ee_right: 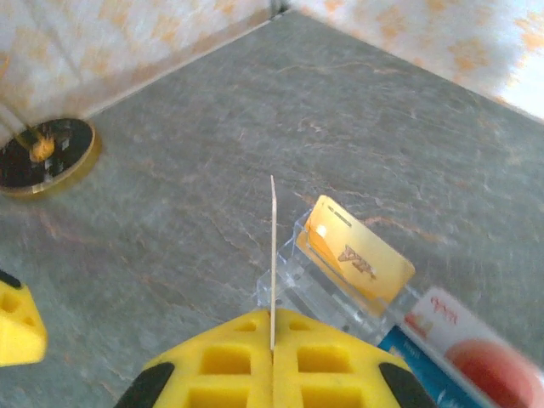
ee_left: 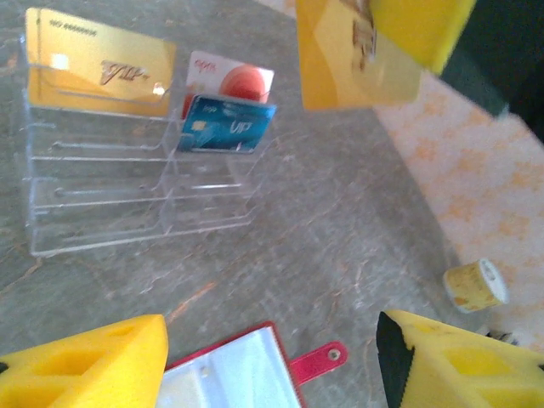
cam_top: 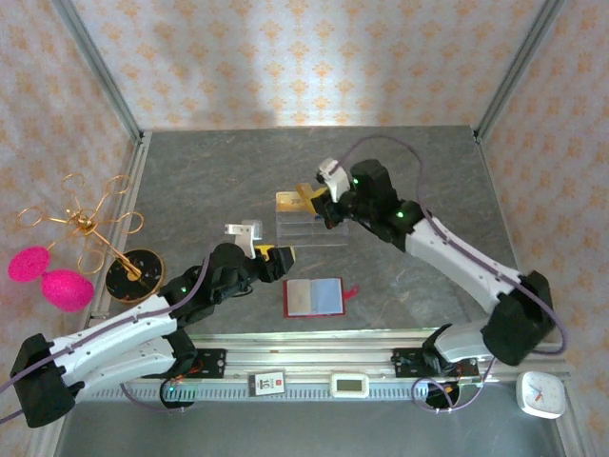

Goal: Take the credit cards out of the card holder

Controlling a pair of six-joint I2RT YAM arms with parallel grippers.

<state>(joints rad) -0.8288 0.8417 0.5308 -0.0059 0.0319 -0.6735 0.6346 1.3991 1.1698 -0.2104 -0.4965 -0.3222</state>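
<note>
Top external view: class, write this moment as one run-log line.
left gripper: open, by open card holder | right gripper: shut on gold card, over acrylic stand

Four cards [ee_left: 98, 72]; one card holder [cam_top: 314, 297]; one stand [ee_left: 93, 212]

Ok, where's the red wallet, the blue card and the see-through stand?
red wallet [cam_top: 314, 297], top view, its open inner page.
blue card [ee_left: 228, 126], left wrist view, middle of its face.
see-through stand [ee_left: 102, 212], left wrist view, an empty front tier.
</note>
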